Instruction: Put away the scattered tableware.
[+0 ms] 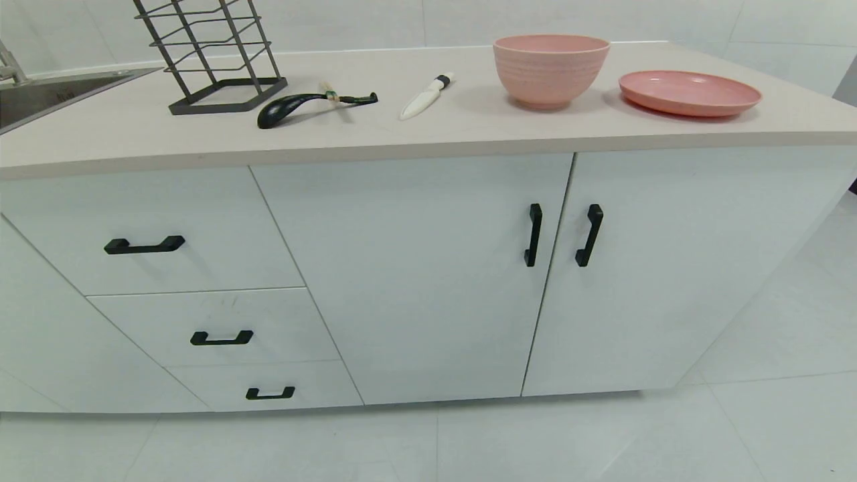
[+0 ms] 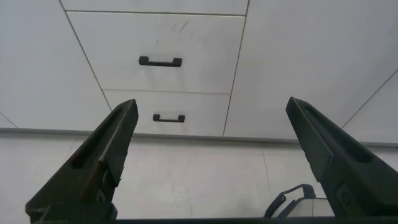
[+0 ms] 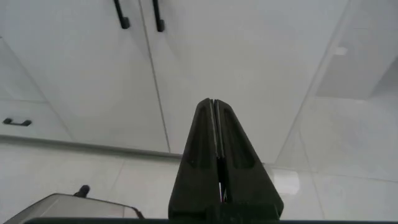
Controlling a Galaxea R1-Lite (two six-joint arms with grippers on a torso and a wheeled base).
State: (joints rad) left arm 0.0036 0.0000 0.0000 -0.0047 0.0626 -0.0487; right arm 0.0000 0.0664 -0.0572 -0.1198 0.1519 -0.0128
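Left tool spread wide; right tool pressed together; both facing the white cabinet.

Along the counter we find, from left to right: the sink at its left end, rack, spoon, knife, bowl, and plate near its right edge.

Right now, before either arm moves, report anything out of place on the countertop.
A black spoon lies askew beside the wire rack, and a white knife lies at an angle farther right, both loose on the countertop. The pink bowl and pink plate sit upright, undamaged; nothing is spilled.
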